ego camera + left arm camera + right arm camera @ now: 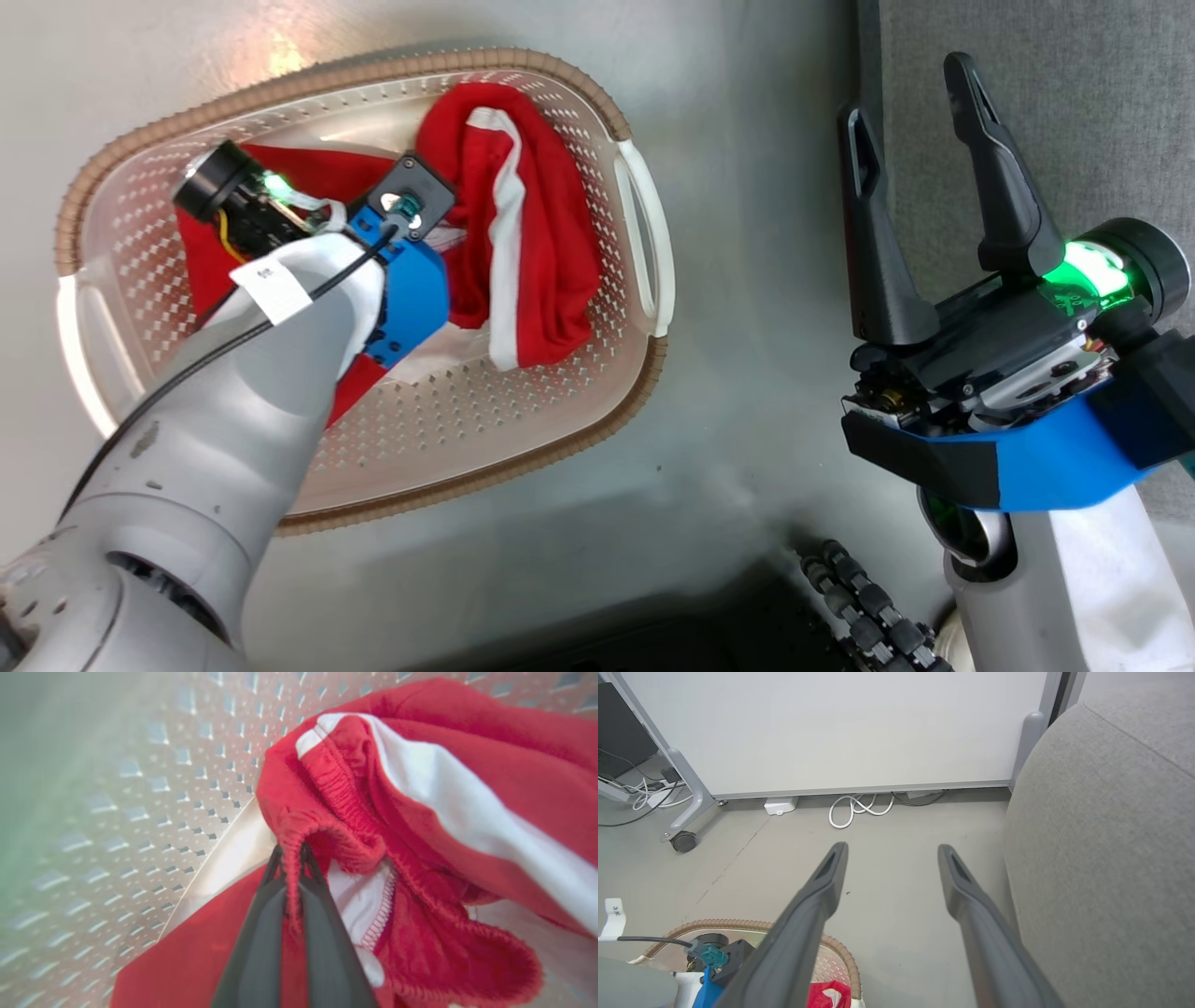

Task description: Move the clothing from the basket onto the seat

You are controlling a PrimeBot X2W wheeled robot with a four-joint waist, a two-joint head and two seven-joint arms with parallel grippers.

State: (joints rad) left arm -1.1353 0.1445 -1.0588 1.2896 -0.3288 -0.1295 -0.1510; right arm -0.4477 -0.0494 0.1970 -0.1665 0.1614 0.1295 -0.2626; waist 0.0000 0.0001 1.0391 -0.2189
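The cream basket (644, 373) with its brown rim stands on the grey floor at the left. Inside it lies the red garment with white stripes (537, 233), and more red cloth (201, 266) shows under my left forearm. In the left wrist view my left gripper (292, 854) is shut on a gathered red hem of the striped garment (444, 798), close to the perforated basket wall (140, 812). My right gripper (907, 93) hangs open and holds nothing, above the floor between the basket and the grey sofa (1055, 93). In the right wrist view the sofa (1111, 858) is just right of that gripper (892, 849).
A white partition panel (831, 728) on a castor (683, 841) stands ahead of the right gripper, with a coiled white cable (854, 809) and a small white box (780, 806) at its foot. My dark base (840, 597) shows along the bottom of the head view.
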